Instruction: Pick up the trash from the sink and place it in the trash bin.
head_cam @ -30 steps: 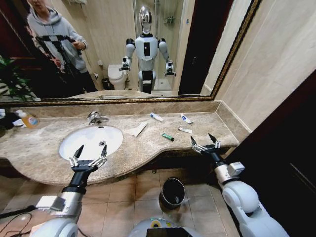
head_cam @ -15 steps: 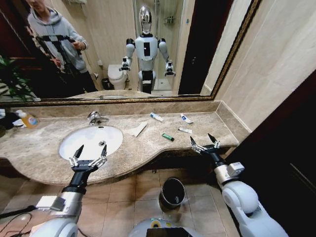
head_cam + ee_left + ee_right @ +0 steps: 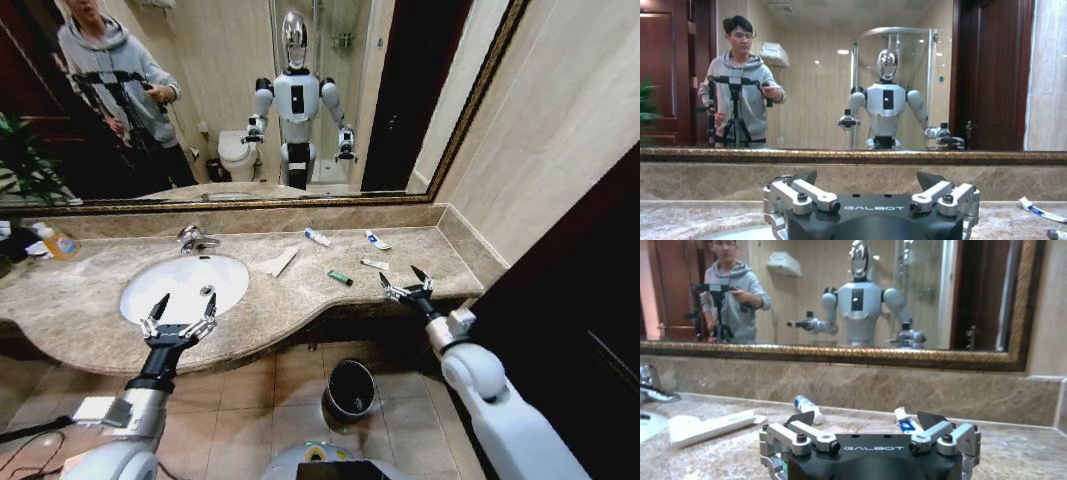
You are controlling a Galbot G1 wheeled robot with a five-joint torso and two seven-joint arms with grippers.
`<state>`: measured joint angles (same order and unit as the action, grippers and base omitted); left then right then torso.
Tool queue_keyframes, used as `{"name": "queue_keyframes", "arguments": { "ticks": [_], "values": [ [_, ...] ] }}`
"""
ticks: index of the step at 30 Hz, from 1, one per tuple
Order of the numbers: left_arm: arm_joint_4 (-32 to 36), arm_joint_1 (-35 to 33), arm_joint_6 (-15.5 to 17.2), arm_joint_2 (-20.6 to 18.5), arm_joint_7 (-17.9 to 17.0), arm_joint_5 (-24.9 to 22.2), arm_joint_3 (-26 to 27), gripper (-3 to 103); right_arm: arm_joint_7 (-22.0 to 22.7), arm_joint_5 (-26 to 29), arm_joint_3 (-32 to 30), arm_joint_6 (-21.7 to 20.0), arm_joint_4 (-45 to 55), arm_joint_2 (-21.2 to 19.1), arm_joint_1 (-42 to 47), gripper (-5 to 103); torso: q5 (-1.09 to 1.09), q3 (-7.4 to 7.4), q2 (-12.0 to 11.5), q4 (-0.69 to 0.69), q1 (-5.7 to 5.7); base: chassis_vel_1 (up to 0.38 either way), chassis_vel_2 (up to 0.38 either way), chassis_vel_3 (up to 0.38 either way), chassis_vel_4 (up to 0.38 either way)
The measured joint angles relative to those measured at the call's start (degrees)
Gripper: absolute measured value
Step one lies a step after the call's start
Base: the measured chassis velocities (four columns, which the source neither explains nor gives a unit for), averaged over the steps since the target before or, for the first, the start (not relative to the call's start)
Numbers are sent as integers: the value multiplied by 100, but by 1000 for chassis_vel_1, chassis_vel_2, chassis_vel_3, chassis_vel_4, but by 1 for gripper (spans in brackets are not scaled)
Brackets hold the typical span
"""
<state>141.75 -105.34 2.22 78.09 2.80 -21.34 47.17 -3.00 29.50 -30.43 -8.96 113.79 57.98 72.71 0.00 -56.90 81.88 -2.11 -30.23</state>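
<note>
Trash all on marble counter right of sink [image 3: 185, 285], none in basin: folded white paper [image 3: 282, 262] just beside rim, blue-marked tubes [image 3: 317, 237] [image 3: 377, 240] near backsplash, small white tube [image 3: 375, 264], green stick [image 3: 340, 277] between paper and right gripper [image 3: 405, 290]. Right gripper empty, fingers spread, near counter's front edge; small white tube nearest, lying up-left, green stick's long axis diagonal. Left gripper [image 3: 180, 322] spread, empty, at sink's front rim. Trash bin [image 3: 350, 389] on floor below counter.
</note>
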Motion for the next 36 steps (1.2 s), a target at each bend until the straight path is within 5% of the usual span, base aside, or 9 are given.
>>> {"name": "queue_keyframes", "arguments": {
  "ticks": [9, 20, 36],
  "values": [
    [0, 0, 0, 0, 0, 0, 1, 100, -363, 59, 698, 95, -1231, -180, -1084, 100, 0, -1, 0, 0, 0, 0, 0, 0, 0],
    [0, 0, 0, 0, 0, 0, 0, 100, -729, -55, 1963, 233, -2919, 133, -2820, 100, -2, 0, 0, 0, 0, 0, 0, 0, 0],
    [0, 0, 0, 0, 0, 0, 0, 100, -1154, -320, 2348, 449, -4126, 427, -3542, 101, 0, 0, 0, 0, 0, 0, 0, 0, 0]
  ]
}}
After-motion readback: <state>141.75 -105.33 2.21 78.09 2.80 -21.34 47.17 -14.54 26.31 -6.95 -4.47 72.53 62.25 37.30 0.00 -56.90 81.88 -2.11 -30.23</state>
